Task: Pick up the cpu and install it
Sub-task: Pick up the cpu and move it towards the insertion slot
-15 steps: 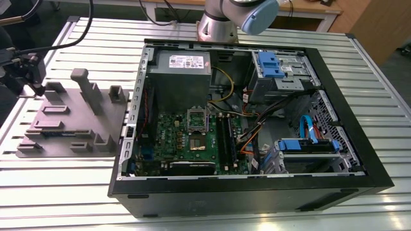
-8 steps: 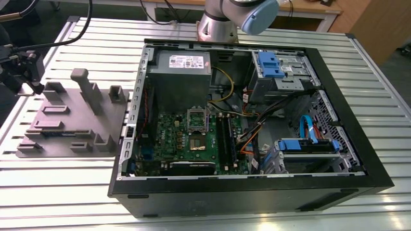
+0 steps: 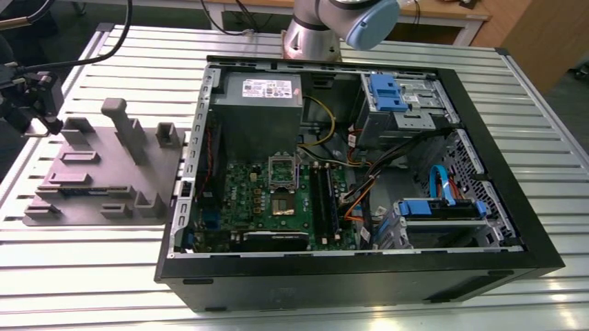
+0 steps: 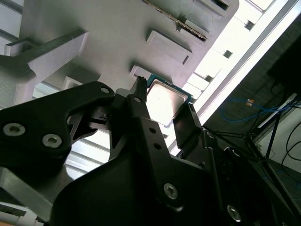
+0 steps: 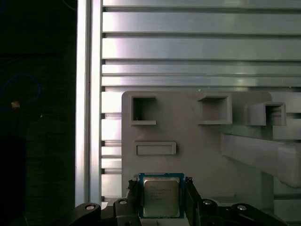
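End effector (image 5: 160,188) clamps the cpu (image 5: 161,197) in the air by the tray (image 5: 211,155): already lifted; carrying probably calls for keeping it level.

Bare slatted worktop (image 5: 188,47) lies free along the fixture plate's (image 5: 197,136) edges. A tall post (image 5: 263,157) on the plate rises near the gripper (image 5: 161,184), clamped on the cpu (image 5: 161,197); the computer case (image 3: 368,172) blocks the worktop's middle.

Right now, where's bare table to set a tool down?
Bare slats: the table strip along the near edge, before the fixture and the case; the band behind the fixture. Crowded: the fixture's posts, the case interior, and the fixture corner where the gripper holds the cpu in the air.
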Robot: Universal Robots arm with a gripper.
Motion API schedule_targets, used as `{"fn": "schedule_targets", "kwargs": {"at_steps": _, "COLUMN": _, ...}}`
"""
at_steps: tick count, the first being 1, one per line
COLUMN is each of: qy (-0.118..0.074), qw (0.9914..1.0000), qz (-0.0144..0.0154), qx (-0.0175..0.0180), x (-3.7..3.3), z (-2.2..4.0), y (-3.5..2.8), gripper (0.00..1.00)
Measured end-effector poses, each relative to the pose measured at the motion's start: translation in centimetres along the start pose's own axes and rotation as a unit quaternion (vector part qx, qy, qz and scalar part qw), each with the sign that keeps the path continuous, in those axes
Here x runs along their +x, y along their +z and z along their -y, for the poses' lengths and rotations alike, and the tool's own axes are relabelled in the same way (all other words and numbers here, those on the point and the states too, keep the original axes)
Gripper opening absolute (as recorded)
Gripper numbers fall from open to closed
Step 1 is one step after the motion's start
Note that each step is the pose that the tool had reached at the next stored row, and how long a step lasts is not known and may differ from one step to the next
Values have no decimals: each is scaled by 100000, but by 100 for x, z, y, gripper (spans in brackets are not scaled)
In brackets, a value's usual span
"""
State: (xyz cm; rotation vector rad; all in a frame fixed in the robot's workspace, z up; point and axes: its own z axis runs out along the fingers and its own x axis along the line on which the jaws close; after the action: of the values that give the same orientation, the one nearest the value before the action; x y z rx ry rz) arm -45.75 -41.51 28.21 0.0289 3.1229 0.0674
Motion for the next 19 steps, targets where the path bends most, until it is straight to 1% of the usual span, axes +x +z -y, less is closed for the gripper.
{"fn": "schedule_targets", "kwargs": {"at_steps": 3, "qy": 1, "qw": 100000, "qz": 11, "qx": -5, "x": -25, "z": -1, "y": 2, "gripper": 47}}
{"fn": "schedule_targets", "kwargs": {"at_steps": 7, "qy": 6, "qw": 100000, "qz": -1, "qx": 1, "x": -26, "z": -1, "y": -7, "gripper": 47}}
{"fn": "schedule_targets", "kwargs": {"at_steps": 9, "qy": 4, "qw": 100000, "qz": 5, "qx": 0, "x": -27, "z": -2, "y": -43, "gripper": 47}}
{"fn": "schedule_targets", "kwargs": {"at_steps": 19, "qy": 4, "qw": 100000, "qz": 9, "qx": -4, "x": -31, "z": -13, "y": -287, "gripper": 47}}
